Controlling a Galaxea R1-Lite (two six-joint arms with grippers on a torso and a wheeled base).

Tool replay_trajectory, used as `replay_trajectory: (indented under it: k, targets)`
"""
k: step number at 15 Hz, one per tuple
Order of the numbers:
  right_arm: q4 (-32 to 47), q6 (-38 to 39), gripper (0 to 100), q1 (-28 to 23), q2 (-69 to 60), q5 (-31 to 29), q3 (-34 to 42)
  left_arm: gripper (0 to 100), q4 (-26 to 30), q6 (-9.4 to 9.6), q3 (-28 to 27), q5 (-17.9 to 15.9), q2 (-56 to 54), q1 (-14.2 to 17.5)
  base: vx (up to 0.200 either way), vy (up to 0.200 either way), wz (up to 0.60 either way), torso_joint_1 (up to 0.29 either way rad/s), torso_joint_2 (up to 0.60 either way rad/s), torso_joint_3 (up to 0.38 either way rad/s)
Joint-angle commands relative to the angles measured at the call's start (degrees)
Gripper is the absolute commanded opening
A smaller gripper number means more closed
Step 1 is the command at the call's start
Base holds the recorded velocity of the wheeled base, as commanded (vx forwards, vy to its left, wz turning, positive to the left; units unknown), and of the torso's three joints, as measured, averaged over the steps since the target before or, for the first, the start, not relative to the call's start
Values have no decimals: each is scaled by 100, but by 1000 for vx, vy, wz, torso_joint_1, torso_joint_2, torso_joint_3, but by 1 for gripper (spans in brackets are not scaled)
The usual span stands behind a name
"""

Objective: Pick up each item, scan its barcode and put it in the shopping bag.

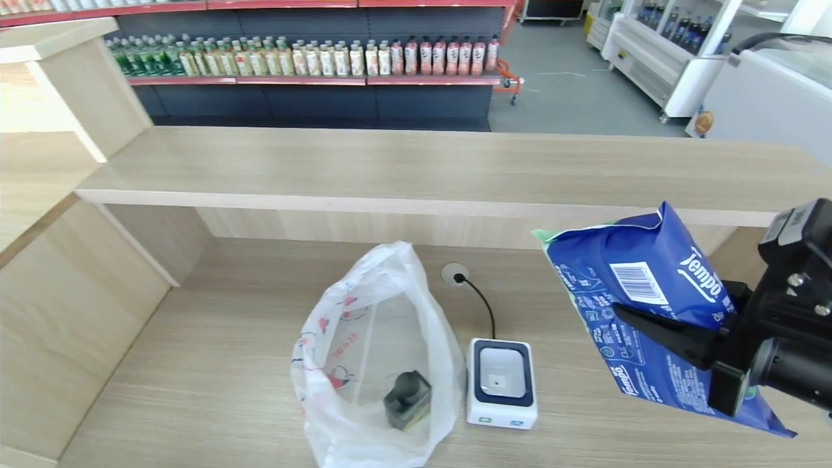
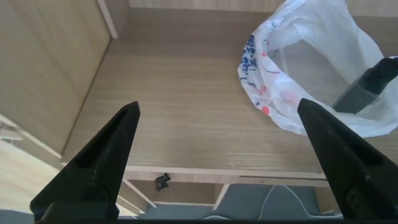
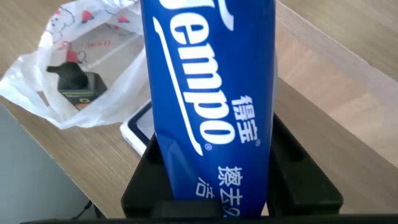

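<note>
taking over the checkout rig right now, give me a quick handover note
Right gripper: shut on the blue pack, held in the air to the right of the scanner; its barcode faces up, not toward the scanner.
Left gripper: open and empty, above the counter near the shopping bag.
Done: one dark item lies in the shopping bag, which stands open just left of the scanner.
Left: turn the barcode to the scanner, then bag the blue pack.
</note>
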Motion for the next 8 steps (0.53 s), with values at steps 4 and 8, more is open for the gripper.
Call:
replay_trajectory:
  k: [4, 8]
  targets:
    - [-228, 135, 0, -124, 385, -6, 155, 100, 0, -2, 1, -1, -2, 0, 0, 0, 300, 4, 0, -1]
    - [-1036, 144, 0, -590, 1282, 2, 330, 100, 0, -2, 1, -1, -2, 0, 0, 0, 0, 0, 0, 0]
